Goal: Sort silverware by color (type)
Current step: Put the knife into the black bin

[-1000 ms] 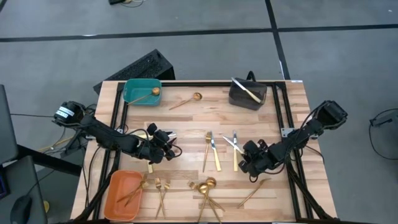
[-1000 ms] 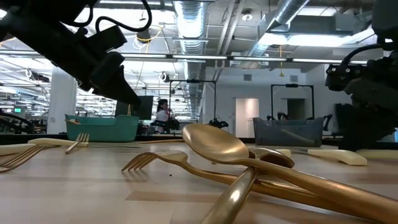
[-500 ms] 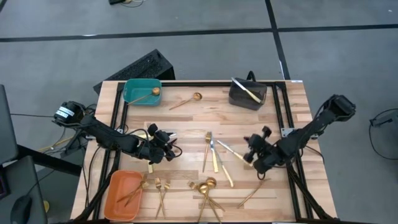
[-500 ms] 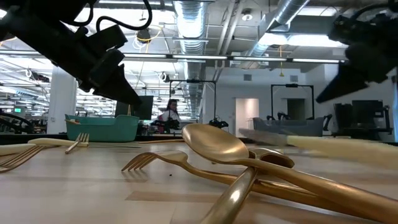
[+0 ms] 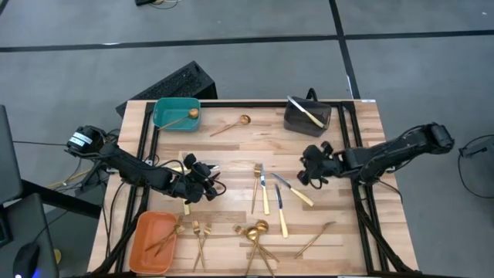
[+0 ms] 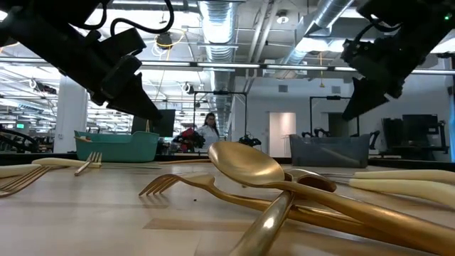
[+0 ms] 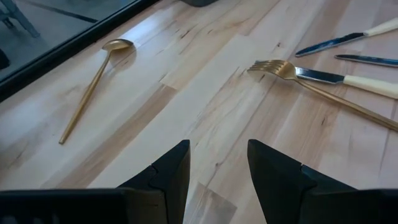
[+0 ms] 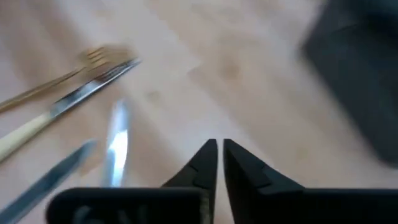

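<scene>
Barely started tbh: a piece or two sit in each bin (image 5: pixel 175 113), most silverware (image 5: pixel 262 193) still litters the bench (image 5: pixel 231 154), right gripper (image 5: pixel 310 171) nearly closed and empty, left gripper (image 5: pixel 207 182) open and empty.

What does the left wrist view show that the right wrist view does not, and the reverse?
Only the left wrist view: a lone gold spoon lying near the table's edge, and the left tool, open over bare wood and empty. Only the right wrist view: the right tool, nearly shut and empty, and the dark grey bin. Both share the wooden table, a gold fork, and the pale-handled knives beside it.
</scene>
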Tool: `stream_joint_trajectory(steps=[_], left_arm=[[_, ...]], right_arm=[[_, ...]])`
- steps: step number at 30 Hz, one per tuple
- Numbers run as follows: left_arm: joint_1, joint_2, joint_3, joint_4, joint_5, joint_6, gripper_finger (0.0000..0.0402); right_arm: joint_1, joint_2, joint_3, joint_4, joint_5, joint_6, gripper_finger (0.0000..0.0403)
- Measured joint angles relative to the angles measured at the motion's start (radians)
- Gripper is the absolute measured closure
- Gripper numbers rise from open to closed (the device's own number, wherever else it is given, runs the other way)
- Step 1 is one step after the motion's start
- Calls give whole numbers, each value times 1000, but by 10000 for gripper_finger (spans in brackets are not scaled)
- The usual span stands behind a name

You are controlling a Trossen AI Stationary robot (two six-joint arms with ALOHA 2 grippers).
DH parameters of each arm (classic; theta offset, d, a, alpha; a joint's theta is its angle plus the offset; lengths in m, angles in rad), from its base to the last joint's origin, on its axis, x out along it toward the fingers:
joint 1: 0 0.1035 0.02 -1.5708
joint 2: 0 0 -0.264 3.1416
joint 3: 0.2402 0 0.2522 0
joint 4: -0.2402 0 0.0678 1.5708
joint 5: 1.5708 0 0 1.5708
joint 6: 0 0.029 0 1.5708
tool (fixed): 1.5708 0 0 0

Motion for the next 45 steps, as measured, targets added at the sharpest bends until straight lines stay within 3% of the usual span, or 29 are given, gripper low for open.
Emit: stream_joint_trajectory(steps=[4, 14, 19, 27, 34, 45], left_arm=[[0, 0, 0, 0, -7, -10, 253], [-3, 0, 0, -6, -6, -17, 253], [-2, 0, 0, 0, -7, -14, 253], [-2, 0, 0, 1, -7, -17, 253], [-2, 0, 0, 1, -7, -18, 253], [-2, 0, 0, 2, -6, -26, 253]], right_arm=[[63, 70, 1, 76, -91, -3, 308], [219, 282, 1, 131, -135, 108, 240], [250, 340, 1, 126, -248, 166, 224], [266, 394, 6, 108, -245, 166, 240], [246, 414, 8, 68, -244, 154, 332], [245, 313, 41, -24, -206, 127, 332]])
